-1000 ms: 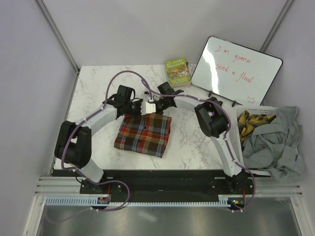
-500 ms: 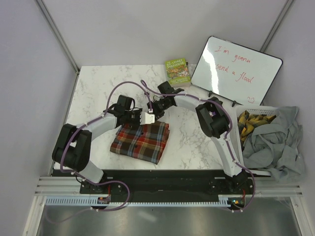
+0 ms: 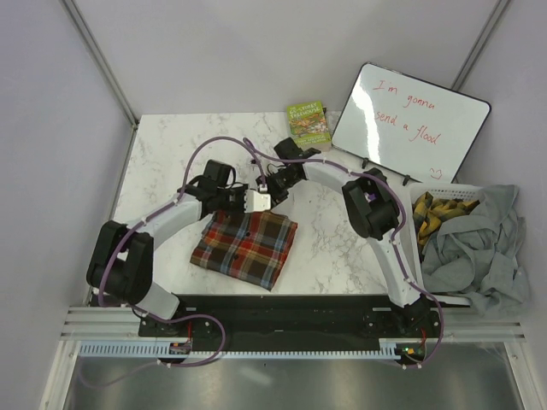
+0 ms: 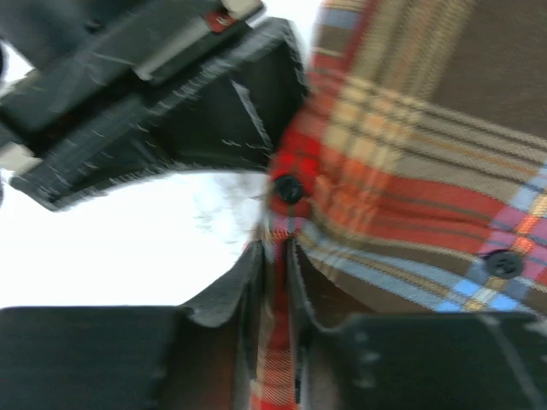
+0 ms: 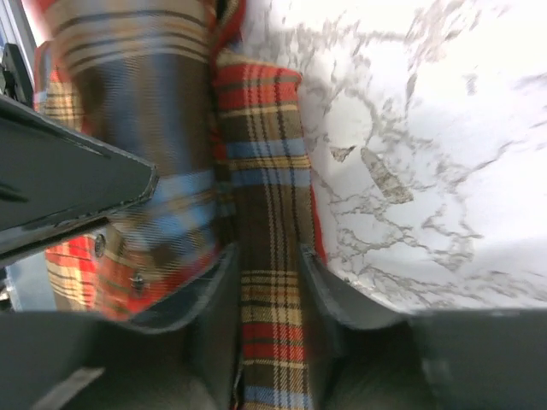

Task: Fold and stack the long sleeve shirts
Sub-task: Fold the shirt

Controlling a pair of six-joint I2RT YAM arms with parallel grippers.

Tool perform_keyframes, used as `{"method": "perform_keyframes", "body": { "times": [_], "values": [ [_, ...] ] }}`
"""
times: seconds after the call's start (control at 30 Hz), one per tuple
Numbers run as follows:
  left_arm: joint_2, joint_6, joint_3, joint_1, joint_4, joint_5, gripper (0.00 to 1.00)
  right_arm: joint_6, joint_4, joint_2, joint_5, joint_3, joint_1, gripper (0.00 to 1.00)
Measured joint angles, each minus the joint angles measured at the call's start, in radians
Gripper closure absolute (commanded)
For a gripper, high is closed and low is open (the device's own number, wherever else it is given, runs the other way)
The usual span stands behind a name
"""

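One of the long sleeve shirts, a folded plaid flannel point(image 3: 246, 243) in red, brown and blue, lies flat on the marble table point(image 3: 167, 154) in front of the arms. My left gripper point(image 3: 255, 202) is at its far edge. In the left wrist view the fingers of that gripper point(image 4: 275, 248) stand close together with a red strip of the shirt point(image 4: 410, 171) between them. My right gripper point(image 3: 273, 182) hovers just beyond. In the right wrist view its jaws point(image 5: 267, 252) are parted around a plaid fold point(image 5: 265, 154).
A green book point(image 3: 308, 125) and a leaning whiteboard point(image 3: 410, 124) stand at the back right. A white basket point(image 3: 444, 190) with yellow-brown items sits at the right edge, and grey cloth point(image 3: 479, 248) is draped over it. The right gripper's black body point(image 4: 154, 94) is close to the left fingers.
The plaid shirt has slid toward the near edge and a little left. Both grippers followed, then drew back slightly toward the far side. The left jaws have parted a little.
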Motion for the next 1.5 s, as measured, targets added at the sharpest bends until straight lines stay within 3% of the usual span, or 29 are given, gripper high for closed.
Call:
{"method": "perform_keyframes", "body": {
  "times": [0.17,0.33,0.47,0.5,0.53,0.73,0.87,0.9,0.93,1.2,1.3,1.33,1.47,1.5],
  "values": [
    [0.036,-0.05,0.111,0.019,-0.019,-0.019,0.49,0.001,-0.042,0.0,0.028,0.116,-0.043,0.31],
    [0.038,-0.126,0.172,0.106,-0.096,0.006,0.41,-0.004,-0.07,-0.058,0.045,0.147,-0.183,0.26],
    [0.041,-0.171,0.262,0.192,-0.213,0.098,0.39,-0.003,-0.092,-0.2,0.031,-0.014,-0.26,0.2],
    [0.043,-0.184,0.284,0.209,-0.235,0.121,0.38,-0.001,-0.098,-0.24,0.024,-0.063,-0.259,0.2],
    [0.045,-0.198,0.301,0.221,-0.254,0.141,0.3,-0.001,-0.107,-0.272,0.014,-0.105,-0.25,0.2],
    [0.129,-0.267,0.375,0.251,-0.37,0.24,0.28,-0.027,-0.13,-0.354,-0.006,-0.296,-0.144,0.2],
    [0.247,-0.325,0.442,0.295,-0.43,0.291,0.27,-0.037,-0.148,-0.354,-0.008,-0.346,-0.111,0.3],
    [0.268,-0.338,0.45,0.308,-0.437,0.299,0.28,-0.04,-0.148,-0.354,-0.009,-0.349,-0.108,0.35],
    [0.28,-0.348,0.453,0.317,-0.446,0.301,0.29,-0.045,-0.148,-0.354,-0.009,-0.351,-0.106,0.48],
    [0.359,-0.411,0.484,0.363,-0.502,0.335,0.49,-0.094,-0.159,-0.292,0.025,-0.282,-0.095,0.8],
    [0.41,-0.423,0.519,0.378,-0.536,0.359,0.76,-0.105,-0.16,-0.248,0.048,-0.217,-0.094,0.87],
    [0.428,-0.425,0.531,0.386,-0.546,0.368,0.9,-0.108,-0.16,-0.235,0.061,-0.195,-0.094,0.93],
    [0.482,-0.445,0.56,0.424,-0.586,0.402,0.96,-0.135,-0.167,-0.178,0.137,-0.102,-0.094,0.99],
    [0.49,-0.453,0.563,0.431,-0.59,0.407,0.96,-0.143,-0.167,-0.163,0.158,-0.079,-0.094,0.9]
  ]
}}
